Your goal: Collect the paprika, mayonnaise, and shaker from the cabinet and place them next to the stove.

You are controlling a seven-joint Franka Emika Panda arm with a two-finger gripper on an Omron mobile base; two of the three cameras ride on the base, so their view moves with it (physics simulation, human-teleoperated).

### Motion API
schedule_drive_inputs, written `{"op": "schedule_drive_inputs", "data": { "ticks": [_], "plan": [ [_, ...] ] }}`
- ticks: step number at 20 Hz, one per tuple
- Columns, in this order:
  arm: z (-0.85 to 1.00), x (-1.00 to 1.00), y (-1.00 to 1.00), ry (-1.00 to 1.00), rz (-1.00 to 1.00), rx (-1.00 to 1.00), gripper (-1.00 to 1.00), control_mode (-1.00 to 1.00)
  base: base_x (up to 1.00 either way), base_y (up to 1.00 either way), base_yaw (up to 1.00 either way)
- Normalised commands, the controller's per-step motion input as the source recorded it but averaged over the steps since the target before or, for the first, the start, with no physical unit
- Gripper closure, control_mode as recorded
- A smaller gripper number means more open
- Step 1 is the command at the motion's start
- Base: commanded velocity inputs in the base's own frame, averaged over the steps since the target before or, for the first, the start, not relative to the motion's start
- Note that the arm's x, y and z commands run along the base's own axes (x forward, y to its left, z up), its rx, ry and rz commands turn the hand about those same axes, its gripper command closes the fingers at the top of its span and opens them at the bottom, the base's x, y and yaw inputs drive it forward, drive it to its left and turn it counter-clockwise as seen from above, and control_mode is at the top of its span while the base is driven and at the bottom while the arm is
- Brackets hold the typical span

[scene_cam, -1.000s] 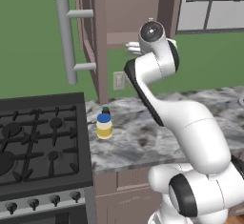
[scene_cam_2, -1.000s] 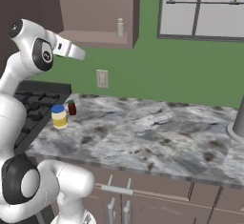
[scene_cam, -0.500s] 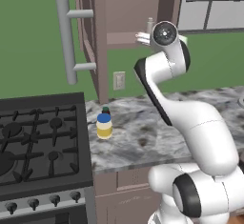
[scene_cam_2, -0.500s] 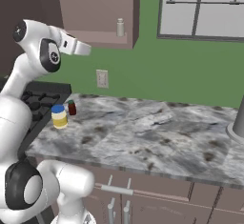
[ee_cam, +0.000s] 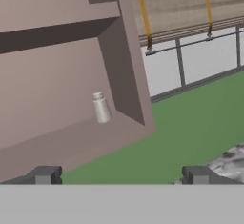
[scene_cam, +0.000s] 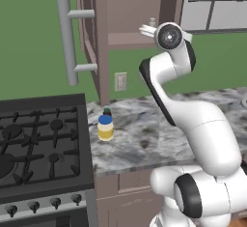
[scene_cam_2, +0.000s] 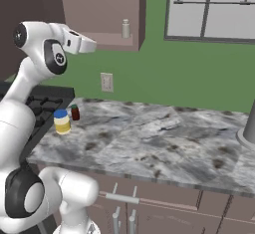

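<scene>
Hand view: shaker [ee_cam: 100,107] upright on cabinet [ee_cam: 57,75] shelf near right wall. Gripper [ee_cam: 121,175] spread wide, empty, short of it. Likely light, rigid, slick, tippy; pinch mid-body below neck.

A: Where does the left base view sit?
B: Behind the arm, on its left, looking forward and down over the stove [scene_cam: 38,144] and the desk [scene_cam: 144,139].
A: And the right base view?
B: Behind on the right, facing the same desk [scene_cam_2: 149,138] from the other side; both take in the cabinet [scene_cam_2: 99,9].
A: The hand view?
B: Close in front of the cabinet [ee_cam: 57,75], tilted, looking in at its shelf.
</scene>
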Motion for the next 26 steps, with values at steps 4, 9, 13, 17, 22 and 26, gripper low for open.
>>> {"op": "schedule_drive_inputs", "data": {
  "ticks": [4, 9, 13, 17, 22, 26],
  "plan": [
    [0.26, 0.0, 0.0, 0.0, -0.04, 0.0, -1.0, -1.0, 0.0, 0.0, 0.0],
    [0.0, 0.0, 0.0, 0.0, -0.01, 0.0, -1.0, -1.0, 0.0, 0.0, 0.0],
    [0.0, 0.16, 0.16, 0.04, 0.0, -0.01, -1.0, -1.0, 0.0, 0.0, 0.0],
    [0.01, 0.28, 0.1, 0.11, 0.0, -0.01, -1.0, -1.0, 0.0, 0.0, 0.0],
    [0.08, 0.3, 0.08, 0.09, 0.0, 0.0, -1.0, -1.0, 0.0, 0.0, 0.0],
    [0.19, 0.33, 0.0, 0.08, -0.01, 0.0, -1.0, -1.0, 0.0, 0.0, 0.0]
  ]
}}
